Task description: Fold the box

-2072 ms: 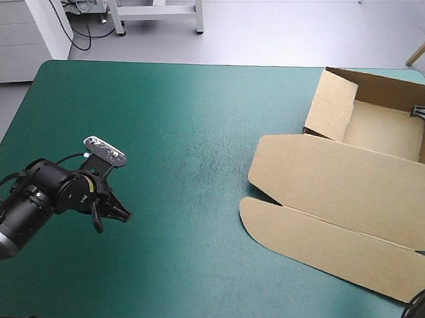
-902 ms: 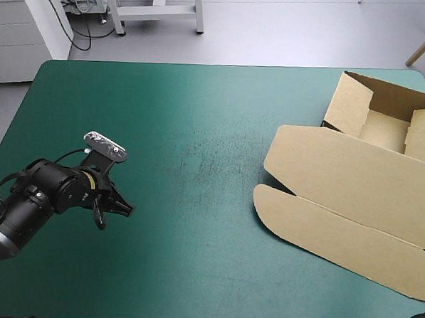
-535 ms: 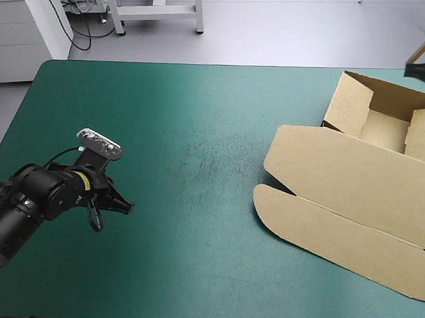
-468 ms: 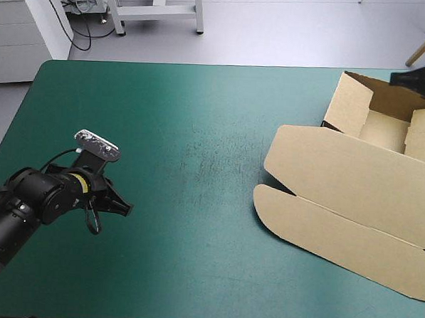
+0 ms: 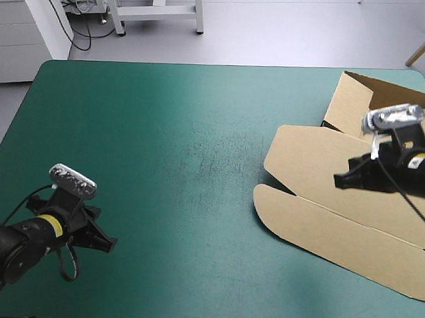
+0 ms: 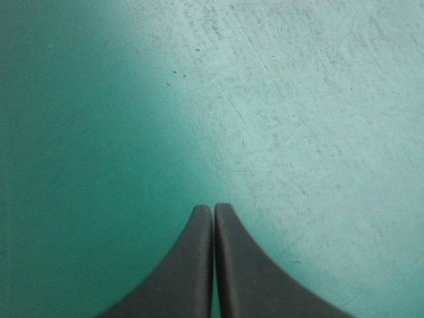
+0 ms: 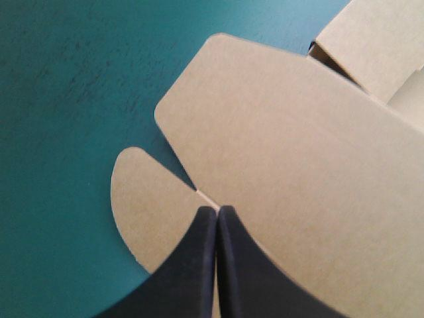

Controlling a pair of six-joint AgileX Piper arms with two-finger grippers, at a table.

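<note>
Box sat upper right, walls raised, lid flat; right gripper, closed, hovered over that lid; left gripper closed, lower left.

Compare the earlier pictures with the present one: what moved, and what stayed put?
The right gripper came in from the right edge of the table and is now shut over the box, above its flat lid. The left gripper, shut, drew back toward the near edge. The box first slid right, then stayed put.
</note>
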